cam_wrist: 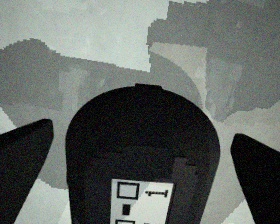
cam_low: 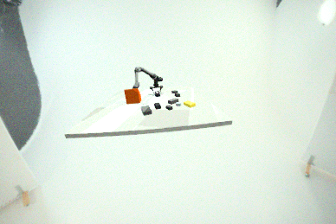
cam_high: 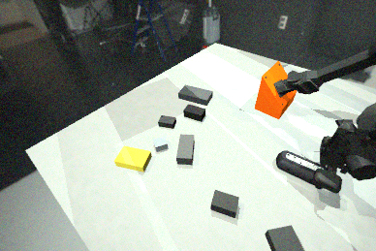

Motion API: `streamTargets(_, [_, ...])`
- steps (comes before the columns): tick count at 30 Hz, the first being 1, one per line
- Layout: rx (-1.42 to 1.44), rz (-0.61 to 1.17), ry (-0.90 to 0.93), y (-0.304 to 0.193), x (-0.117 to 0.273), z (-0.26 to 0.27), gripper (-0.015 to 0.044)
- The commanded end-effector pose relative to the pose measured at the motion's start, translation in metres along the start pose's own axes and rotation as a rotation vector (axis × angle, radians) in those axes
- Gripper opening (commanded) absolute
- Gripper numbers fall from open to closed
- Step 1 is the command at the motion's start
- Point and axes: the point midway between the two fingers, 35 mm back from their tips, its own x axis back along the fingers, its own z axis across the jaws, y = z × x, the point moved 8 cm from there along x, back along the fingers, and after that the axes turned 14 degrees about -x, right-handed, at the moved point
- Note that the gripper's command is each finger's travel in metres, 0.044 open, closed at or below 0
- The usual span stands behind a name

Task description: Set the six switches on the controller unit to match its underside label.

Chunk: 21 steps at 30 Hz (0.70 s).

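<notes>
The dark controller unit (cam_high: 296,168) (cam_wrist: 141,125) has rounded ends and lies with its white label (cam_wrist: 165,200) facing up, so its switches are hidden. In the wrist view the label's first square, beside a 1, is empty. Only the top edge of the following square shows, and the rest is cut off. In the top view the label's print is too small to read. My gripper (cam_high: 324,169) (cam_wrist: 143,135) is open, with one finger on each side of the unit and a gap visible on both sides in the wrist view.
An orange sloped block (cam_high: 267,98) (cam_low: 132,96) stands behind the unit, near the arm. A yellow block (cam_high: 133,158) (cam_low: 190,104), a grey upright-looking block (cam_high: 185,148), a dark block (cam_high: 225,203) and several other small blocks lie on the bench.
</notes>
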Motion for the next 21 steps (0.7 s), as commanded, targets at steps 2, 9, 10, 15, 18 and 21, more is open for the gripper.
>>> streamTargets(2, [0.0, 0.001, 0.0, -0.002, 0.001, -0.001, 0.044])
streamTargets(9, [-0.001, 0.002, 0.001, -0.057, 0.039, -0.013, 0.044])
streamTargets(10, [-0.002, 0.001, 0.001, -0.058, 0.04, -0.013, 0.044])
streamTargets(15, [-0.002, 0.001, 0.001, -0.058, 0.04, -0.013, 0.044])
streamTargets(18, [-0.002, 0.001, 0.001, -0.058, 0.04, -0.013, 0.044])
streamTargets(21, [-0.002, 0.001, 0.001, -0.058, 0.04, -0.013, 0.044])
